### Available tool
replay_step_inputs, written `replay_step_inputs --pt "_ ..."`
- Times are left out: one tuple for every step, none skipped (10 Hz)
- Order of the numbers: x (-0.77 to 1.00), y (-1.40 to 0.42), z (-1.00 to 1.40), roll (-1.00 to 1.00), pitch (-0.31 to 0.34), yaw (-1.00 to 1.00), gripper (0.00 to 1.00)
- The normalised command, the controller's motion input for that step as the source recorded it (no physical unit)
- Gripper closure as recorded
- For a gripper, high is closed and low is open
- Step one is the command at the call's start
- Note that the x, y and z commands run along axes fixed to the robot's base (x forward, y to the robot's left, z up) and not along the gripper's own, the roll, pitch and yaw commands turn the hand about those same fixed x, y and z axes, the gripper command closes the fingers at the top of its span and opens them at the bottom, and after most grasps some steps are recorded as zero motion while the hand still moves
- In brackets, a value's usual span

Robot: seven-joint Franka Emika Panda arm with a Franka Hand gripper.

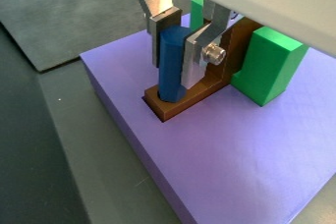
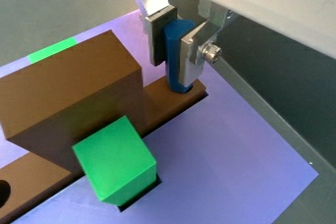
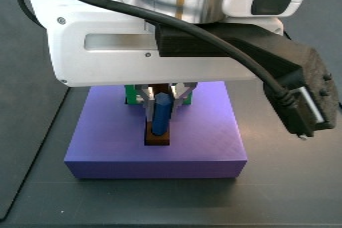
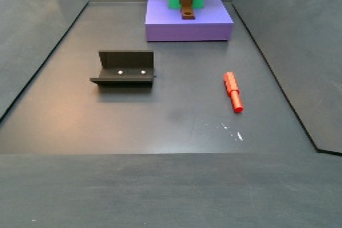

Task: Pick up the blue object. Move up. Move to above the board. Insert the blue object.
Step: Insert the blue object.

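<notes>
The hand (image 1: 178, 43) hung over the end of the board (image 1: 197, 94), its silver fingers (image 1: 201, 54) clamped on the blue stick (image 1: 171, 61), which stood upright with its lower end at the board. In a wrist view the board (image 2: 157, 110) ran through a brown box, beside a green block. All sat on a purple platform (image 3: 156, 145). Well away from the platform on the grey surface (image 4: 160, 122) lay a red stick (image 4: 234, 93) and the fixture (image 4: 123, 68).
</notes>
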Motion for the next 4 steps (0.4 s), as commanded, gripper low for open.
replay_step_inputs --pt "-0.01 -0.08 -0.33 0.07 -0.067 0.05 1.0" --pt "0.0 -0.03 0.0 0.06 0.011 0.0 1.0" --pt "0.0 -0.01 0.0 0.02 0.0 0.0 1.0" --pt "0.0 0.0 0.0 0.0 0.0 0.0 1.0"
